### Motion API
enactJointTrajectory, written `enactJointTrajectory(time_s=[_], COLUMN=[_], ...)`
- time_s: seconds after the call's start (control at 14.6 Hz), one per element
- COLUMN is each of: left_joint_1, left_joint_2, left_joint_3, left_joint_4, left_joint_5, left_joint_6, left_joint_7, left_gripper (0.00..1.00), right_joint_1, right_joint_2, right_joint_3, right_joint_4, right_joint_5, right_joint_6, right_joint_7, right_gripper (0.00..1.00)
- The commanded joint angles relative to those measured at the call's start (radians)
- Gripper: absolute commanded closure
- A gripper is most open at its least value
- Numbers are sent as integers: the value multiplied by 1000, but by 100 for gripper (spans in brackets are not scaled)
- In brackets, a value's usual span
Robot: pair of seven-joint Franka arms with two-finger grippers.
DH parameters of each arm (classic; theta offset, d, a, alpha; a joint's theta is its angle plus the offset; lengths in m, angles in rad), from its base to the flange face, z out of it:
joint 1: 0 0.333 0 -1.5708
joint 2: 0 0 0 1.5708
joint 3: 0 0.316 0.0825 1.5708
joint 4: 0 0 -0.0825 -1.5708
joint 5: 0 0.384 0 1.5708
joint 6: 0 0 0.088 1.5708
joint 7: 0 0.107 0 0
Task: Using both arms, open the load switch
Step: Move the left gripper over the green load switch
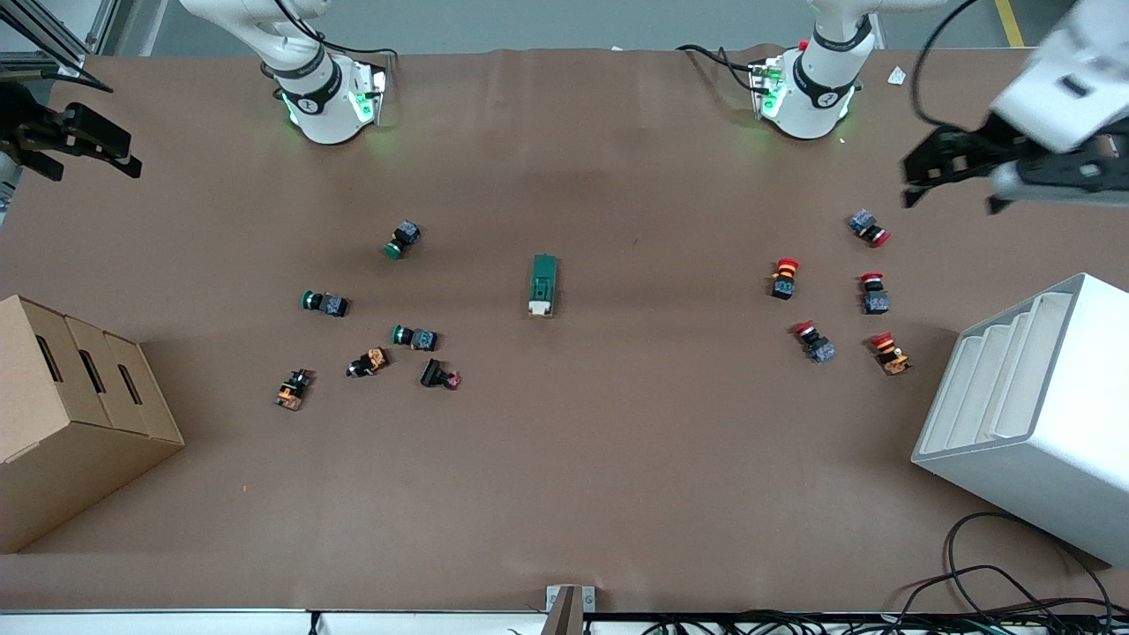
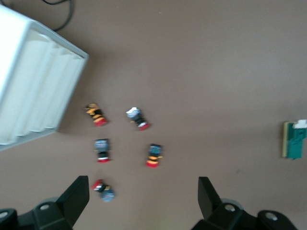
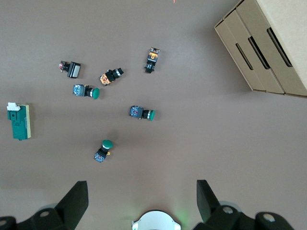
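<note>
The load switch [image 1: 543, 285], a dark-green block whose white lever end points toward the front camera, lies flat near the table's middle. It also shows in the left wrist view as the load switch [image 2: 294, 140] and in the right wrist view as the load switch [image 3: 19, 121]. My left gripper [image 1: 951, 190] hangs open and empty high over the left arm's end of the table, above the red push-buttons [image 2: 103, 151]. My right gripper [image 1: 88, 159] hangs open and empty high over the right arm's end. Both grippers [image 2: 142, 191] [image 3: 142, 191] are well apart from the switch.
Several green and black push-buttons [image 1: 370, 326] lie toward the right arm's end, several red ones [image 1: 838, 300] toward the left arm's end. A cardboard box [image 1: 71, 414] and a white slotted rack [image 1: 1032, 414] stand at the table's two ends. Cables [image 1: 988, 591] trail near the front edge.
</note>
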Motion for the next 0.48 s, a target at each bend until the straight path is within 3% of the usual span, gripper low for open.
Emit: enactJointTrajectory(time_s=[0.0,0.21,0.41], left_joint_1=[-13,-41,-203], left_joint_2=[91,212,342], left_joint_3=[-155,-315,-340], left_joint_4=[17,14,6], left_joint_5=[37,127,290], left_joint_6=[62,165,246], left_joint_7=[-270,-565,-865], left_gripper=[0,0,0], right_joint_1=[-8,-14,-16], right_joint_2=[1,4,25], right_joint_3=[4,4,4], right_joint_4=[11,16,16], right_joint_5=[11,17,12], right_joint_6=[-2,1,1], right_joint_7=[-5,3,4], right_gripper=[0,0,0])
